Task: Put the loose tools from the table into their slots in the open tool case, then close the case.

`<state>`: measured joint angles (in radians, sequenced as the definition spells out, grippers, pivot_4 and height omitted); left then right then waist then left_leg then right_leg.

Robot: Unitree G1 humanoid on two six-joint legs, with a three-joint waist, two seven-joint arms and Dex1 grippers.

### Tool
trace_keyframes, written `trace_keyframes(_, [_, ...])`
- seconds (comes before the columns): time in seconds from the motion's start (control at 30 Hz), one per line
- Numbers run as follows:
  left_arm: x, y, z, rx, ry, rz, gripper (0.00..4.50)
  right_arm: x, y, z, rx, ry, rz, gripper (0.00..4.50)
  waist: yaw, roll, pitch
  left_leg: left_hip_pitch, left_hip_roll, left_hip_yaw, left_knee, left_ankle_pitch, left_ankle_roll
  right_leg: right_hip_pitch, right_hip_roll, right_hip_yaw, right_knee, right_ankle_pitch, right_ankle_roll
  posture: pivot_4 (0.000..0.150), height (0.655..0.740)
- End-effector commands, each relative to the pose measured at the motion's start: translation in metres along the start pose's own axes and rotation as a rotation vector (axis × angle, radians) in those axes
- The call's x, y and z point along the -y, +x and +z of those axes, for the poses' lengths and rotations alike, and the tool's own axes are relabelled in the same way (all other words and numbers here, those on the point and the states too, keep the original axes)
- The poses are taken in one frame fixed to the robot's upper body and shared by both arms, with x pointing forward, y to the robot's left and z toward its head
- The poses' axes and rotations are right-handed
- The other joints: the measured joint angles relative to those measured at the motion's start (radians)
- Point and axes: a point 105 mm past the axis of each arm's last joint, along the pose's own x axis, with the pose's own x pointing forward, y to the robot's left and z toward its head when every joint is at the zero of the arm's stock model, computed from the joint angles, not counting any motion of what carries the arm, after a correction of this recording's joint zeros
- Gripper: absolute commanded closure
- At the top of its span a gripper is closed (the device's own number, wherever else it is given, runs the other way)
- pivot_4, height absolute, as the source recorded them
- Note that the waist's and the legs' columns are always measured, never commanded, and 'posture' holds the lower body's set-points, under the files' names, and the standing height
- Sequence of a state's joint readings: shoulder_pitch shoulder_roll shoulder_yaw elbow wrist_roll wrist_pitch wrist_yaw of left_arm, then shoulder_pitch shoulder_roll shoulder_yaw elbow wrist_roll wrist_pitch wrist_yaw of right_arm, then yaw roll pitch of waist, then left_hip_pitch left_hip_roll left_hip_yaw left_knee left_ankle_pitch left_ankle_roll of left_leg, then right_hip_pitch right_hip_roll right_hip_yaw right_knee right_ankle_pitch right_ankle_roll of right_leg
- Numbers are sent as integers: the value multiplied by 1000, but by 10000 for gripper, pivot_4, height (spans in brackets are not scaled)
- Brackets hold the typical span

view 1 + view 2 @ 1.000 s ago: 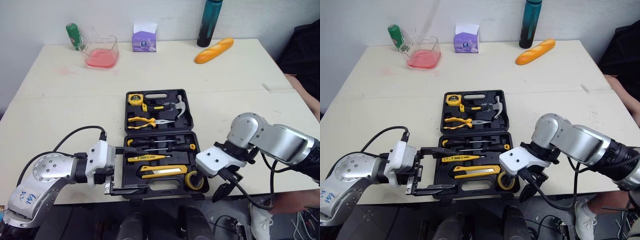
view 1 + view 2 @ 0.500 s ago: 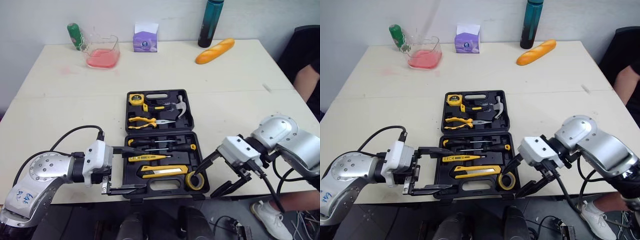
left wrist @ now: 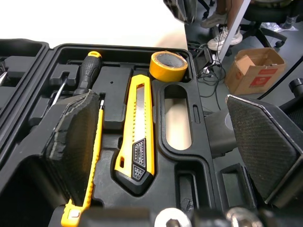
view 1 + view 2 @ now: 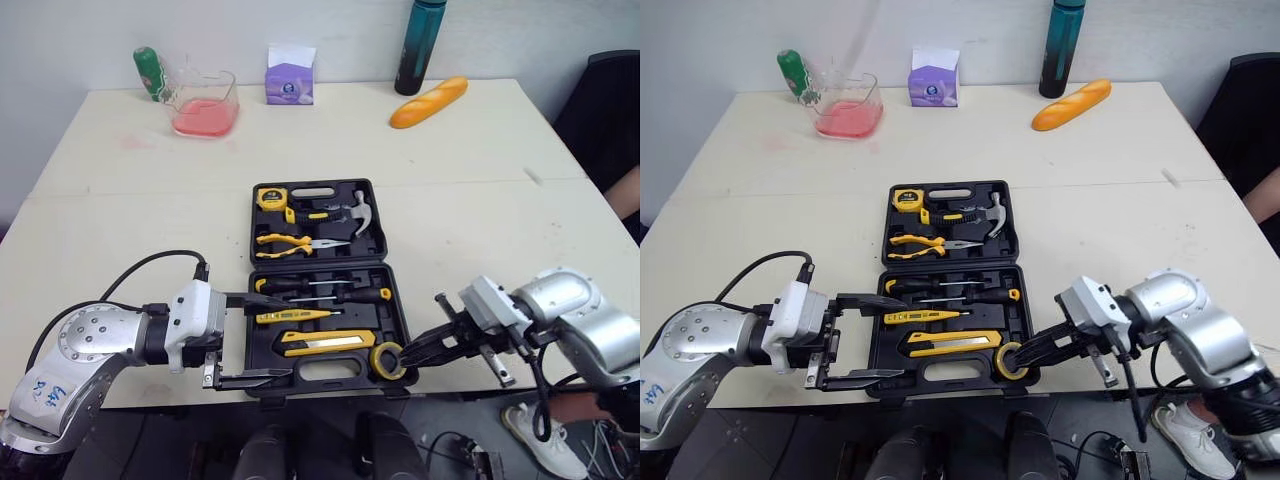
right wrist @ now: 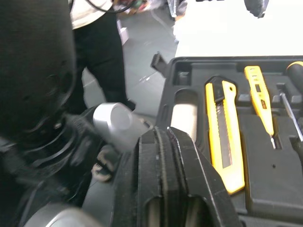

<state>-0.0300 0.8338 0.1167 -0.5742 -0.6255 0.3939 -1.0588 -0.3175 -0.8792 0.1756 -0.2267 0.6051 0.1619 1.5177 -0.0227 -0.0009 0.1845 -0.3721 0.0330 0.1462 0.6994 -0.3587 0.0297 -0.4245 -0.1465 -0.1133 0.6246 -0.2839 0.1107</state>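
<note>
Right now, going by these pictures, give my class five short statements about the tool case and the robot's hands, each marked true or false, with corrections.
1. The tool case lies open on the table. True.
2. The left hand has its fingers spread apart. True.
3. The yellow tape roll sits on the table outside the case. False: it sits inside the case, in its near right corner.
4. The hammer lies loose on the table. False: it rests in the far half of the case.
5. The right hand has its fingers spread wide. False: they are together, pointing at the tape roll.
</note>
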Motion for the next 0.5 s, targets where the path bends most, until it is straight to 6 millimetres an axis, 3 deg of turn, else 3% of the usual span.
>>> trace_keyframes(0.03, [2,2,5,13,21,-24,0,-1,7,-5,-3,-56,-13,44457,0,0,0,0,0,0,0,0,0,0,0,0,0,0,0,1500,7400])
trace_keyframes(0.27, [3,1,4,0,32,-28,0,3,18,-16,19,-29,-44,44457,1,0,0,0,0,0,0,0,0,0,0,0,1,0,0,1500,7400])
trace_keyframes(0.5, [3,-1,4,-10,37,-21,0,5,20,-51,-77,12,-74,44457,0,0,0,0,0,0,0,0,0,1,0,0,1,0,0,1500,7400])
